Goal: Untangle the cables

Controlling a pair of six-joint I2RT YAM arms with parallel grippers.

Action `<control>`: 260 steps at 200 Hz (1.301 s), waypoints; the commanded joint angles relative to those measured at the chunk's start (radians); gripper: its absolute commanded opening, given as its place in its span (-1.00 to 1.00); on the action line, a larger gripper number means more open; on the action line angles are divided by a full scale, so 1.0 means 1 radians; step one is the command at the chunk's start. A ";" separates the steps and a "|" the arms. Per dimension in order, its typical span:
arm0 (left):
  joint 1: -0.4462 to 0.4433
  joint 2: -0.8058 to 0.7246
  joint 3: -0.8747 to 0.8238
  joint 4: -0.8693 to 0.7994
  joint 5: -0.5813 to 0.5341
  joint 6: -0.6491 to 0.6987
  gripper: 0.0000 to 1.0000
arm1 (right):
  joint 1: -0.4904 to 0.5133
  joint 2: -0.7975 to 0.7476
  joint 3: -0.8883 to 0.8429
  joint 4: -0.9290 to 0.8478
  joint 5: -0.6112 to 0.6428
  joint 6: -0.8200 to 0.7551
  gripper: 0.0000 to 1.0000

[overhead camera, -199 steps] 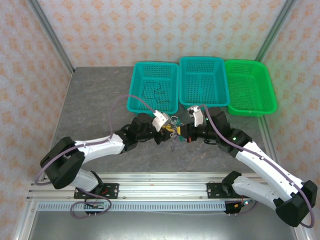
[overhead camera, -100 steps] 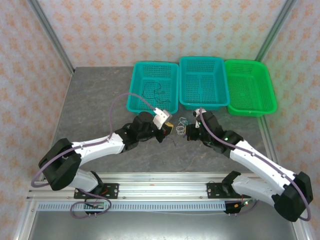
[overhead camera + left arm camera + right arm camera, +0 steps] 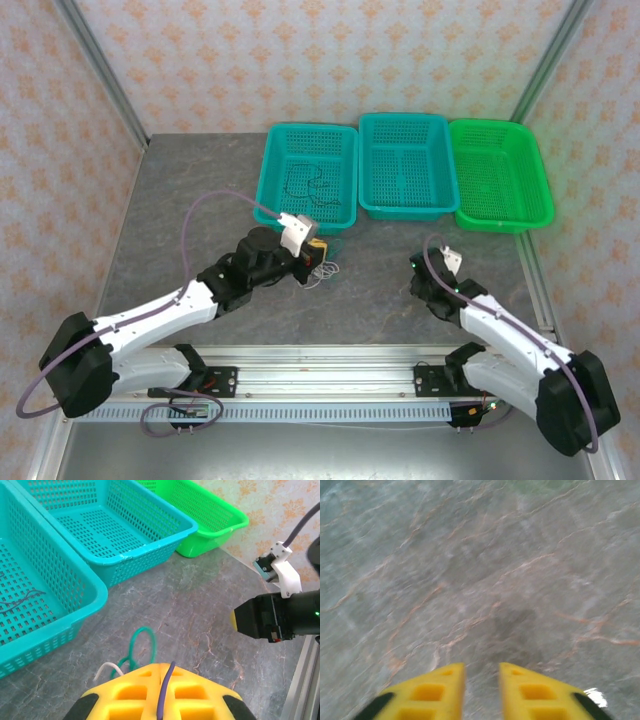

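Left fingers: I see the left gripper (image 3: 160, 671) (image 3: 317, 251) pinched tight, its yellow pads meeting with no gap and a dark strand lying along the seam between them.
Left grip: it has hold of the tangled cables (image 3: 323, 268). From the wrist view a green loop (image 3: 143, 629) stands up just beyond the fingertips, and a whitish wire (image 3: 107, 667) curls out on their left side.
Cables, place: in the top view the small clump hangs at the left fingertips and trails just right and near of them, over the table (image 3: 180, 220) close to the near right corner of the left teal basket (image 3: 268, 196).
Loose cable: a thin black cable (image 3: 306, 185) (image 3: 20, 600) lies squiggled on the floor of that basket, well apart from both grippers.
Right fingers: the right gripper (image 3: 481, 672) (image 3: 419, 284) stands partly open, with a narrow gap between its yellow pads and nothing in it. I see bare grey stone below.
Right gripper, place: it is off to the right of the clump, well apart from it, with its tip turned toward the left arm (image 3: 236, 620).
Beyond: the middle teal basket (image 3: 405, 208) and the green basket (image 3: 500, 222) sit in a row at the far side.
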State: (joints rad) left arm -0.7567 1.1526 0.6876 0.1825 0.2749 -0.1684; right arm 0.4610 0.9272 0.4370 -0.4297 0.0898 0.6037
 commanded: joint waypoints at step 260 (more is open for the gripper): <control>-0.039 -0.061 -0.016 0.035 0.219 -0.079 -1.00 | 0.346 0.576 0.048 1.223 -0.304 -0.602 0.21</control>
State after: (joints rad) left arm -0.7822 1.1271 0.6384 0.1471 0.4408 -0.2203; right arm 0.7990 1.4452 0.4278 0.7429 -0.2943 0.0055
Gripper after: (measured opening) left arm 0.049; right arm 0.651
